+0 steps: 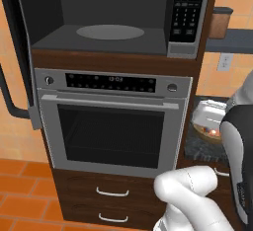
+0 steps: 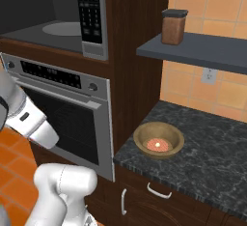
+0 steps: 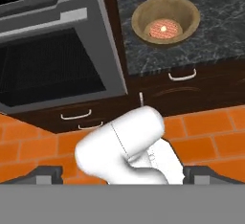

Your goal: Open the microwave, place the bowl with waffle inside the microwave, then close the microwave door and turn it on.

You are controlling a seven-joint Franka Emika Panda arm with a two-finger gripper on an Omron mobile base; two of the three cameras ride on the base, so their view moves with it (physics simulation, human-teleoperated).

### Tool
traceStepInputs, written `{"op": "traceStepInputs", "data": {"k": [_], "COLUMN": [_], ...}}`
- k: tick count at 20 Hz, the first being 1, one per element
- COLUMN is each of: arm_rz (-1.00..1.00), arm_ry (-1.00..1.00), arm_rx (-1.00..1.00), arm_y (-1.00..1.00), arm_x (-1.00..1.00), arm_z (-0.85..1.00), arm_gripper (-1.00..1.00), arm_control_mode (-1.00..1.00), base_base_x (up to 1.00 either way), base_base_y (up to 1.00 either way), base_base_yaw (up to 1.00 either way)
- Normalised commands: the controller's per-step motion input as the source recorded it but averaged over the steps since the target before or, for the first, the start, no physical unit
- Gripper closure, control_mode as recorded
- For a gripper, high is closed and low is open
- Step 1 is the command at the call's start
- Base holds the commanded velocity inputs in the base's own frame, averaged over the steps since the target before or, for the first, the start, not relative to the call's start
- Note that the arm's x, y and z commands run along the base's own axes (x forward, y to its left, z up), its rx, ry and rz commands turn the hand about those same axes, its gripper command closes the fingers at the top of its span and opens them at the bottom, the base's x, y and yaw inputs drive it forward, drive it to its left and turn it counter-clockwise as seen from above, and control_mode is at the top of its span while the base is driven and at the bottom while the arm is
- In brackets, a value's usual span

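Observation:
The microwave (image 1: 148, 40) stands open above the wall oven, its grey turntable (image 1: 109, 31) bare. The microwave door (image 1: 17, 32) is swung out to the left, with its black handle (image 1: 9, 99) hanging low. The keypad (image 2: 90, 12) is on the microwave's right side. The wooden bowl (image 2: 144, 134) sits on the dark counter right of the oven, with the waffle (image 2: 158, 145) lying in it. In the hand view the bowl (image 3: 189, 24) and waffle (image 3: 164, 28) lie far off at the upper right. My gripper (image 3: 125, 174) is open and holds nothing, well short of the bowl.
The steel wall oven (image 1: 111, 131) is shut below the microwave, with drawers (image 1: 112, 192) under it. A brown jar (image 2: 173, 26) stands on the grey shelf (image 2: 202, 51) above the granite counter (image 2: 212, 148). Cabinet handles (image 2: 159, 191) face the orange tile floor (image 3: 210, 137).

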Motion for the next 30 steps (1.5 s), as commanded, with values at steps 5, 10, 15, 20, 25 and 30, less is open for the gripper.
{"op": "traceStepInputs", "data": {"k": [5, 10, 15, 20, 25, 30], "arm_rz": [-0.08, 0.00, 0.00, -0.03, -0.11, -0.15], "arm_ry": [0.21, 0.13, 0.09, 0.00, -0.02, -0.07], "arm_rx": [-0.02, 0.11, 0.11, 0.07, 0.00, 0.00], "arm_y": [-1.00, -1.00, -1.00, -1.00, -0.90, -0.53], "arm_x": [0.56, 0.68, 0.78, 0.41, 0.32, 0.50], "arm_z": [-0.49, -0.73, -0.61, -0.14, -0.32, -0.43], "arm_gripper": [-1.00, -1.00, -1.00, -1.00, -1.00, -1.00], "arm_control_mode": [-1.00, -1.00, -1.00, -1.00, -1.00, -1.00], "base_base_x": [0.00, 0.00, 0.00, 0.00, 0.00, 0.00], "base_base_y": [0.00, 0.00, 0.00, 0.00, 0.00, 0.00], "base_base_yaw": [0.00, 0.00, 0.00, 0.00, 0.00, 0.00]}}
